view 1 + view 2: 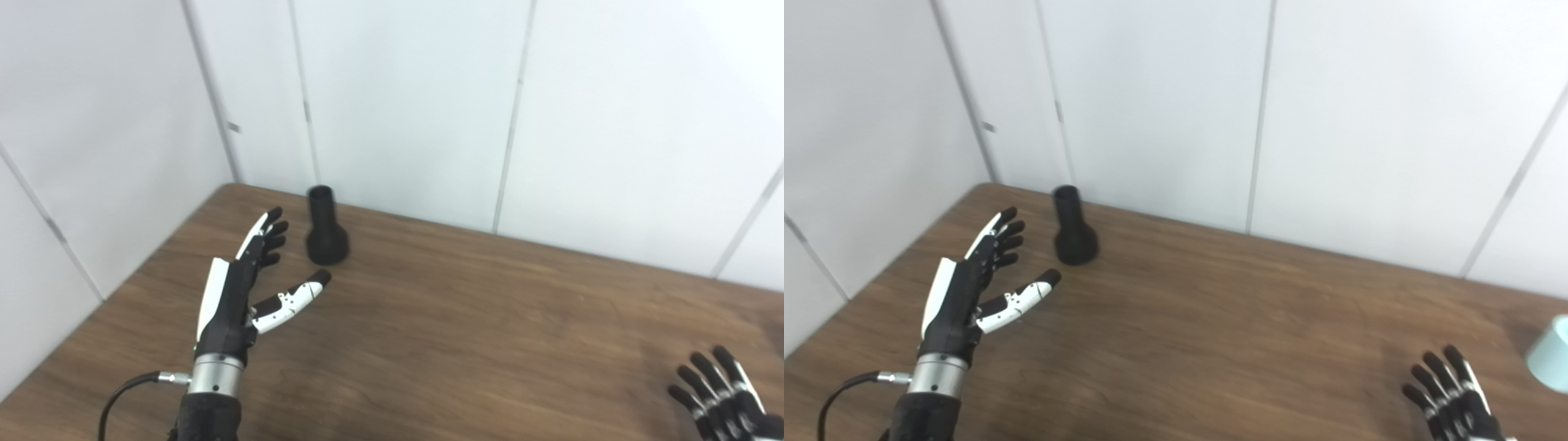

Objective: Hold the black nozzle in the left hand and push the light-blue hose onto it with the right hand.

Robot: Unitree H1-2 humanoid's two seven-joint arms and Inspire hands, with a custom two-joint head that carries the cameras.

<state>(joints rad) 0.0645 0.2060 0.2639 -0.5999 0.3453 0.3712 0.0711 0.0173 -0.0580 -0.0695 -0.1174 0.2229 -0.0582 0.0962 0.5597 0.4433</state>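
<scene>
Left hand point(236, 294), fingers spread and empty, faces the upright black nozzle point(325, 228) at one o'clock; right hand point(1454, 395) splayed too.

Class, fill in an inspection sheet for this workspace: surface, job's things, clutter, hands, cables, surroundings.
Surface: brown wood-grain table, bare across the middle.
Job's things: black nozzle stands upright, wide end down, near the far left corner; light-blue hose only partly seen at the right edge of the right eye view.
Clutter: nothing seen.
Hands: left hand open, near the nozzle, not touching; right hand open, low right, holding nothing.
Cables: black cable plugged in at the left wrist.
Surroundings: white wall panels behind and left.
</scene>
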